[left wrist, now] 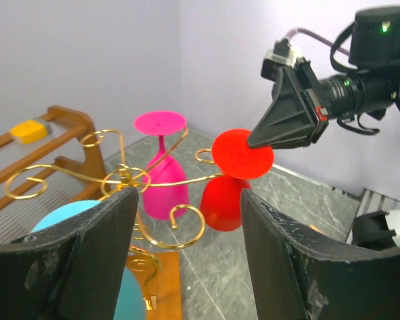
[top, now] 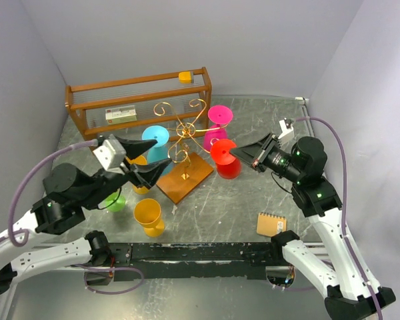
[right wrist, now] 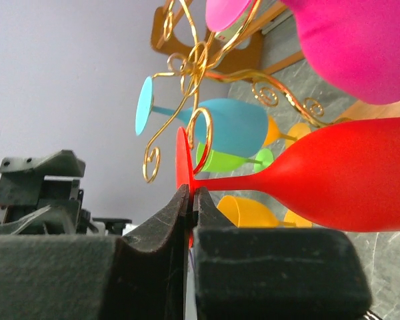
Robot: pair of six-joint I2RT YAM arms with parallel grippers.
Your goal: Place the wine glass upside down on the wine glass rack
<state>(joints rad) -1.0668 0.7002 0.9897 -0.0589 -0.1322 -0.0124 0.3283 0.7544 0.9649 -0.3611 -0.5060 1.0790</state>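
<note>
At the near edge of the table (top: 250, 193), a yellow glass (top: 149, 217) is seen standing mouth up, only its own yellow inside being shown, and a small notebook (top: 271, 224) is laid flat to its right. A green glass (top: 115, 201) is partly hidden beside the left arm. Farther back, a blue glass (top: 155, 143) and a pink glass (top: 218, 127) are hung foot up on the wine glass rack (top: 185, 177). At the far wall, a wooden shelf (top: 77, 107) is loaded with a yellow block (top: 185, 77) on its top rail and a white box (top: 122, 114) on a lower level.

The left gripper (top: 141, 160) is held wide open, nothing between its fingers, just left of the rack.

The red wine glass (top: 227, 163) is found just right of the rack's base. Its round foot is pinched edge-on by the right gripper (right wrist: 189, 200), whose fingers are closed tightly upon it from the right. The glass is turned upside down: foot uppermost, bowl mouth toward the table, long axis close to upright and slightly tilted. A gold scroll arm is seen crossing by the foot; whether it touches cannot be told.
</note>
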